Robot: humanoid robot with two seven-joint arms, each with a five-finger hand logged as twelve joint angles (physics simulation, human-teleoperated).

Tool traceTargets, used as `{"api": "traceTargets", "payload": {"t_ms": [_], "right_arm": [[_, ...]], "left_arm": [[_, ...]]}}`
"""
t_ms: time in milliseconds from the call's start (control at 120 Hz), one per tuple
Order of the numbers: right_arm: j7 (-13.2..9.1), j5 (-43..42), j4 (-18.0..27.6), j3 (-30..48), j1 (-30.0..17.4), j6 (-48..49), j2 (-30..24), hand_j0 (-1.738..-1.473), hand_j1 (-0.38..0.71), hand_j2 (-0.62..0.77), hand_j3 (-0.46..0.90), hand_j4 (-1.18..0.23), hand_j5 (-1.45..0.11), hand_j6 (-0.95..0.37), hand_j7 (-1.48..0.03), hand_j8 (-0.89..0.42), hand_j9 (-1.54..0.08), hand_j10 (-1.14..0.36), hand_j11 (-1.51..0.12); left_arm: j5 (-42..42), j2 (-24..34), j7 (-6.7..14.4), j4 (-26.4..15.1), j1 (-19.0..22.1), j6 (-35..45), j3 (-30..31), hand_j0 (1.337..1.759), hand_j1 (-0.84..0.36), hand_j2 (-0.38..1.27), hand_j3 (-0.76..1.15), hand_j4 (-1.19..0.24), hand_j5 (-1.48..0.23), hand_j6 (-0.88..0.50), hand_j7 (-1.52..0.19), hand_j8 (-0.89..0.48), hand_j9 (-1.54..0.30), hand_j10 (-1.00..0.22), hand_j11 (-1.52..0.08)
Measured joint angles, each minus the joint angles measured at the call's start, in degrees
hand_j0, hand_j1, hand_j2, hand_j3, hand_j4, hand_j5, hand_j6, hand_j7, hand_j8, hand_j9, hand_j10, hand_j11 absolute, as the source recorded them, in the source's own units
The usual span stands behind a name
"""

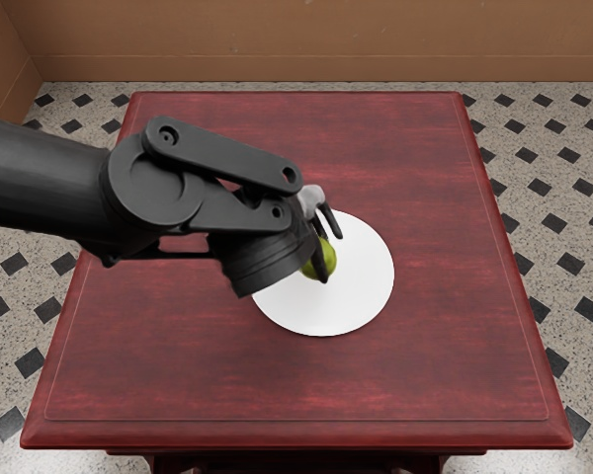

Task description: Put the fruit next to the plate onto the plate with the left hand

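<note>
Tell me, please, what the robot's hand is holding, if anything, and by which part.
The left hand grasps a small round yellow-green fruit, its dark fingers wrapped over the fruit's top and sides, above the flat white round plate.

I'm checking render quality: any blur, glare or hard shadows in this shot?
Head view: sharp throughout, no blur; light even, hardly any cast shadow; table has only a dull sheen; plate is flat white, without shading; dark left hand hides most of the fruit.
</note>
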Motion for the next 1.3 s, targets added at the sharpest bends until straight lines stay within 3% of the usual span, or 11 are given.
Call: {"api": "traceTargets", "payload": {"t_ms": [233,367,483,708,758,992,1167,1300], "right_arm": [[0.0,0.0,0.0,0.0,0.3,0.0,0.0,-1.658,-0.31,-0.01,0.00,-0.04,-0.05,-0.04,-0.05,-0.04,-0.05,-0.04,-0.05],[0.0,0.0,0.0,0.0,0.4,0.0,0.0,-1.658,-0.31,-0.01,0.00,-0.04,-0.05,-0.04,-0.05,-0.04,-0.05,-0.04,-0.05],[0.0,0.0,0.0,0.0,0.5,0.0,0.0,-1.658,-0.31,-0.01,0.00,-0.04,-0.05,-0.04,-0.05,-0.04,-0.05,-0.04,-0.05],[0.1,0.0,0.0,0.0,0.6,0.0,0.0,-1.658,-0.31,-0.01,0.00,-0.04,-0.05,-0.04,-0.05,-0.04,-0.05,-0.04,-0.05],[0.1,0.0,0.0,0.0,0.7,0.0,0.0,-1.658,-0.31,-0.01,0.00,-0.04,-0.05,-0.04,-0.05,-0.04,-0.05,-0.04,-0.05],[0.1,0.0,0.2,0.0,0.8,0.0,0.0,-1.658,-0.31,-0.01,0.00,-0.04,-0.05,-0.04,-0.05,-0.04,-0.05,-0.04,-0.05],[0.1,0.0,0.3,0.0,1.0,0.0,0.0,-1.658,-0.31,-0.01,0.00,-0.04,-0.05,-0.04,-0.05,-0.04,-0.05,-0.04,-0.05],[0.1,0.0,0.3,0.0,1.2,0.0,0.0,-1.658,-0.31,-0.01,0.00,-0.04,-0.05,-0.04,-0.05,-0.04,-0.05,-0.04,-0.05]], "left_arm": [[0.1,1.3,0.0,1.4,0.8,-0.8,-1.5,1.658,-0.07,0.16,0.00,-0.36,-0.49,-0.33,-0.49,-0.32,-0.48,-0.36,-0.48],[0.1,13.7,0.0,1.5,2.3,-9.5,-7.0,1.658,-0.01,0.11,0.00,-0.31,-0.41,-0.29,-0.41,-0.29,-0.41,-0.31,-0.41],[0.1,24.3,0.0,0.9,6.9,-21.3,-15.4,1.658,0.01,0.08,0.00,-0.28,-0.38,-0.28,-0.37,-0.27,-0.37,-0.28,-0.37],[-0.1,43.5,0.0,-0.7,24.5,-40.7,-33.8,1.658,0.04,0.06,0.00,-0.26,-0.34,-0.26,-0.34,-0.26,-0.34,-0.26,-0.34],[-0.4,46.8,0.0,-0.5,25.7,-45.3,-36.7,1.658,0.04,0.06,0.00,-0.26,-0.34,-0.26,-0.34,-0.25,-0.34,-0.26,-0.34],[-7.3,52.6,0.0,2.9,30.9,-63.7,-41.6,1.658,0.05,0.05,0.00,-0.25,-0.33,-0.25,-0.33,-0.25,-0.33,-0.25,-0.33],[-11.5,56.3,0.0,8.0,35.1,-67.2,-42.1,1.658,0.05,0.05,0.00,-0.25,-0.32,-0.25,-0.32,-0.25,-0.32,-0.25,-0.32],[-12.5,56.4,0.0,10.7,35.9,-67.8,-42.2,1.658,0.05,0.05,0.00,-0.25,-0.32,-0.25,-0.32,-0.25,-0.32,-0.25,-0.32]]}}
